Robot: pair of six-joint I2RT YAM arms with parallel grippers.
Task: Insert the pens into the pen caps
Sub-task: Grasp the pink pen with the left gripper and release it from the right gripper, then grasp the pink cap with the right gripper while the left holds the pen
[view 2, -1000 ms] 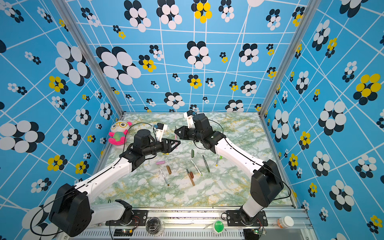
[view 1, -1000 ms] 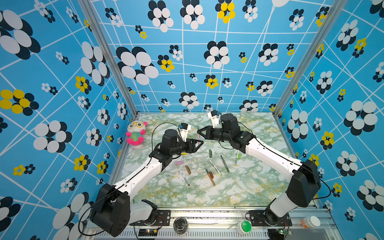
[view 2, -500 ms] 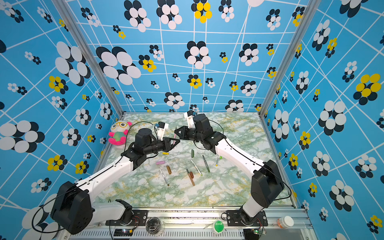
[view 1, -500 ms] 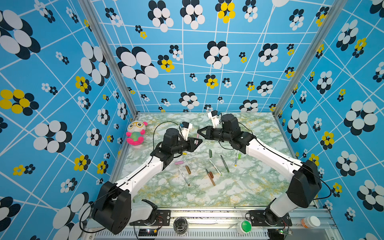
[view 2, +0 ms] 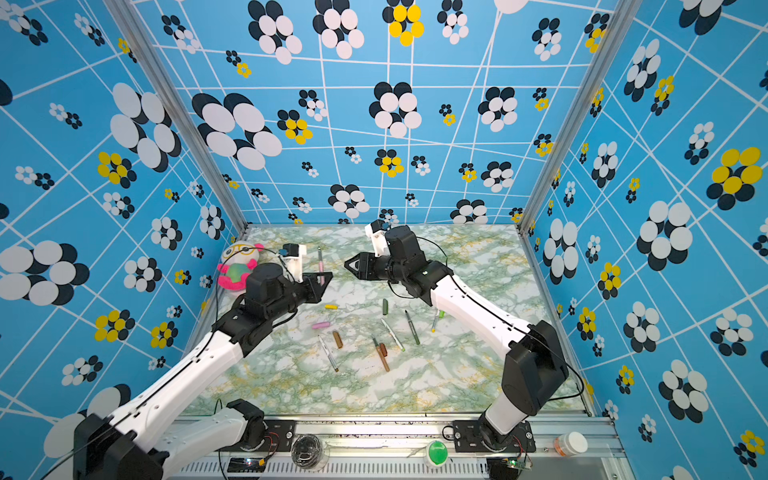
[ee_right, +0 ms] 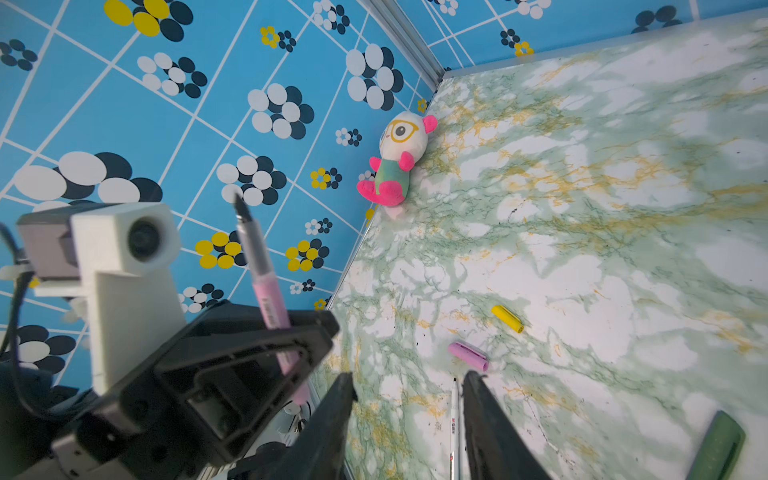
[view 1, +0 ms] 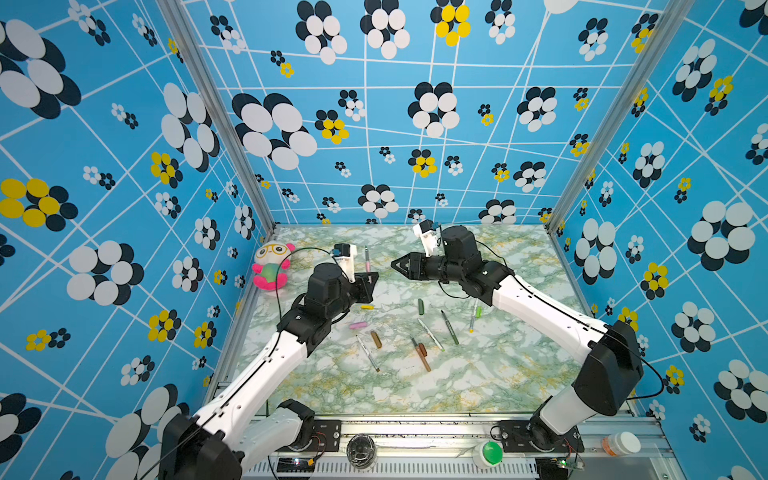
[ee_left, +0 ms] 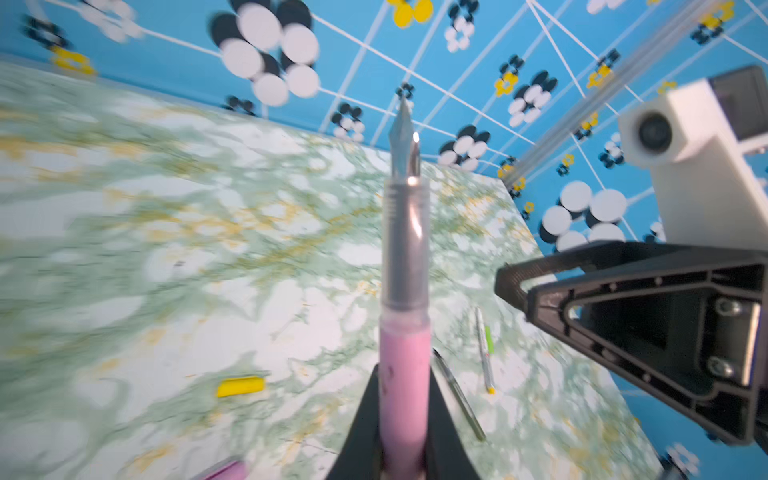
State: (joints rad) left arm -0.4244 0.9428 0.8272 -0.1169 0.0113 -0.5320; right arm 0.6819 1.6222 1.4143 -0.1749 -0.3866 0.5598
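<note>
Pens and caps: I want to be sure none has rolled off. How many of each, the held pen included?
Pens: 6, pink pen held
Caps: 6
Total: 12

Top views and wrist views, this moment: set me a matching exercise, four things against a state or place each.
Things
1. thin pink-barrelled pen
2. short yellow plastic cap
3. pink and white plush toy
4. right gripper

States or places
a. open, nothing between the jaws
b. lying loose on the marble-patterned table
c. at the table's edge against the blue flowered wall
d. clamped in the left gripper, tip uncapped

Pairs: 1-d, 2-b, 3-c, 4-a
</note>
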